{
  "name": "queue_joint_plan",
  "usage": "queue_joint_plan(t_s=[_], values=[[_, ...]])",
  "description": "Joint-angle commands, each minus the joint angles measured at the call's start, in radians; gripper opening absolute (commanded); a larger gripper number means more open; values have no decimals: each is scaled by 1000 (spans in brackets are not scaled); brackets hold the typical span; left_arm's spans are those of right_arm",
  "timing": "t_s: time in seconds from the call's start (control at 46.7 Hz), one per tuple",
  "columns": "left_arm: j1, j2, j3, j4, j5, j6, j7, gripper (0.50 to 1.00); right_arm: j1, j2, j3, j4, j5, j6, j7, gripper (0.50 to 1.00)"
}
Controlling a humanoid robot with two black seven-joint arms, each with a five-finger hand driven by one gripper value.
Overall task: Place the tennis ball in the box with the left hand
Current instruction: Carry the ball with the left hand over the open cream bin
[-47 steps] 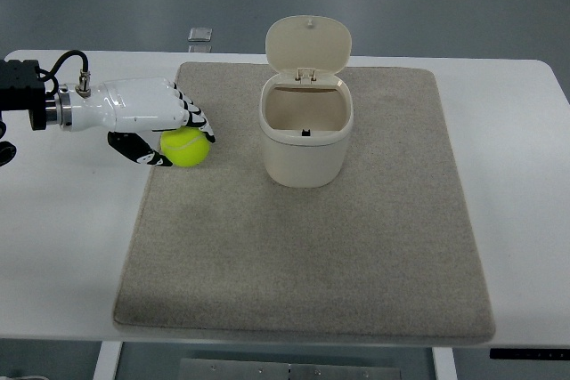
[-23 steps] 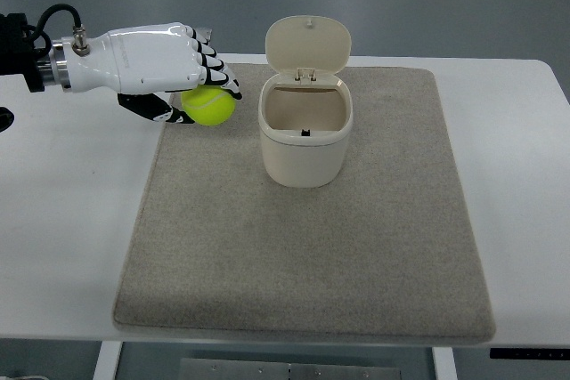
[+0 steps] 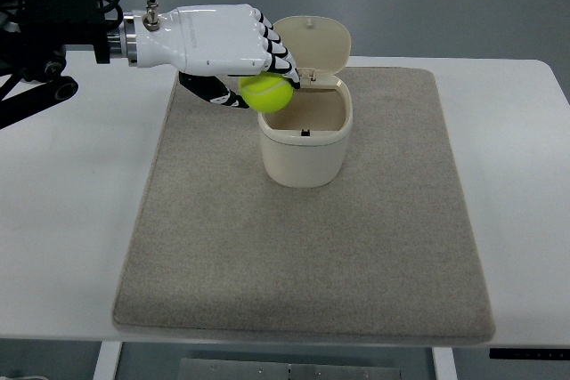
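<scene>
White tabletop [image 3: 71, 220] with a big beige-grey mat [image 3: 303, 246] laid across the middle, grey floor behind. On the mat, toward the far side, we see a cream box [image 3: 305, 140] with rounded corners standing upright, its hinged lid [image 3: 312, 42] flipped up and back so the mouth is open. Inside we can make out only the bare tan walls, with a small dark catch on the near rim; we see nothing lying in it. Left hand [image 3: 227, 42], white shell with black-and-white segmented fingers [image 3: 278, 51], comes in from the left edge on a black arm [image 3: 49, 20] with a cable looped near the wrist. We note the hand is raised off the mat, back of the hand facing up, roughly level, pointing right toward the box. Its fingers curl over the top of the tennis ball [image 3: 267, 92] and the dark thumb [image 3: 214, 93] sits under and to the left of it, so the ball is clamped between them. Yellow-green ball is in the air at the box's near-left rim, overlapping the rim edge from our view, not inside the opening. Right arm does not show.
</scene>
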Motion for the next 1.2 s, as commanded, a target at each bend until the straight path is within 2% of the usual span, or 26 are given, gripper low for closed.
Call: queue_joint_plan(t_s=[0.0,0.278,0.407,0.514,0.578,0.663,0.792,0.899,0.963,1.177], values=[[-2,-33,4,22,0,-5,0,500,0,0,0,0,0,-1,0,901],[-12,-100,34,80,-2,-16,0,503,0,0,0,0,0,1,0,901],[-10,-119,33,85,-3,-11,0,628,0,0,0,0,0,1,0,901],[-10,-120,33,85,-13,-10,0,668,0,0,0,0,0,-1,0,901],[-10,-120,33,86,-19,-7,0,722,0,0,0,0,0,-1,0,901],[-8,-120,33,91,-22,-5,0,741,0,0,0,0,0,1,0,901],[-4,-123,33,96,-22,0,0,842,0,0,0,0,0,1,0,901],[1,-137,34,96,-22,0,0,849,0,0,0,0,0,1,0,901],[2,-137,34,97,-25,-2,0,881,0,0,0,0,0,-1,0,901],[2,-137,34,97,-26,-2,0,885,0,0,0,0,0,1,0,901]])
